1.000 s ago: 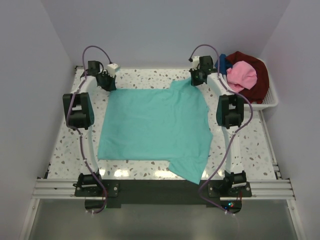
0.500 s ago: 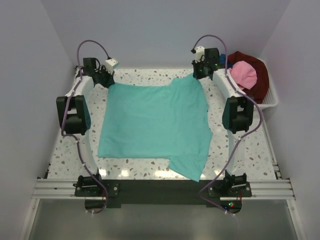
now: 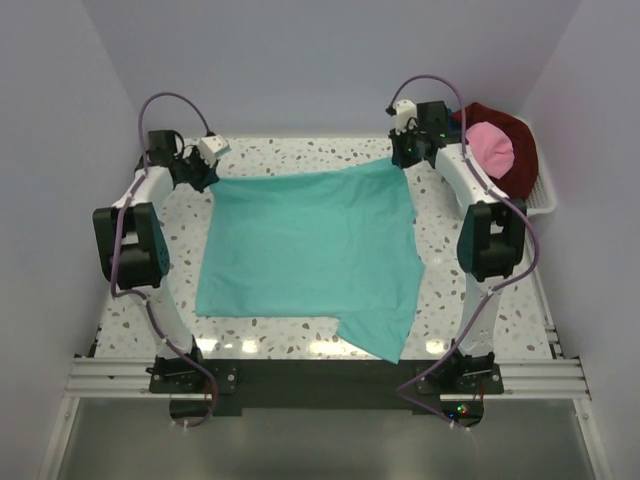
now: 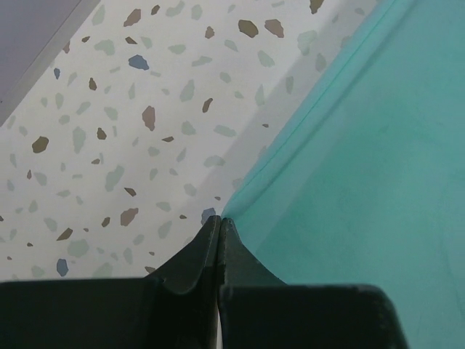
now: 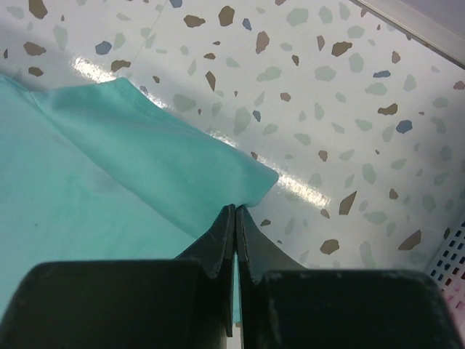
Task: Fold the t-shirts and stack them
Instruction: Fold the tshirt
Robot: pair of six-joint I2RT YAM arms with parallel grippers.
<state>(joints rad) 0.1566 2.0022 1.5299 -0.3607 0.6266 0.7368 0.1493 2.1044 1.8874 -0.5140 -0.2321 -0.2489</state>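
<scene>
A large teal-green t-shirt (image 3: 310, 250) lies spread over the speckled table (image 3: 440, 310), one sleeve pointing toward the near edge. My left gripper (image 3: 207, 176) is shut on its far-left corner; in the left wrist view the closed fingertips (image 4: 220, 222) pinch the teal t-shirt's hem (image 4: 349, 167). My right gripper (image 3: 404, 160) is shut on the far-right corner, with the teal t-shirt's cloth (image 5: 145, 167) caught between the right gripper's tips (image 5: 235, 211). Pink (image 3: 490, 148) and dark red (image 3: 515, 170) t-shirts are piled in the basket at the far right.
A white slatted basket (image 3: 535, 205) stands at the table's far right corner, its edge (image 5: 454, 254) showing in the right wrist view. The back wall runs close behind both grippers. An aluminium rail (image 3: 320, 375) carries the arm bases at the near edge.
Both grippers have moved upward, lifting the shirt's far edge. The bunched cloth at the far right has flattened out.
</scene>
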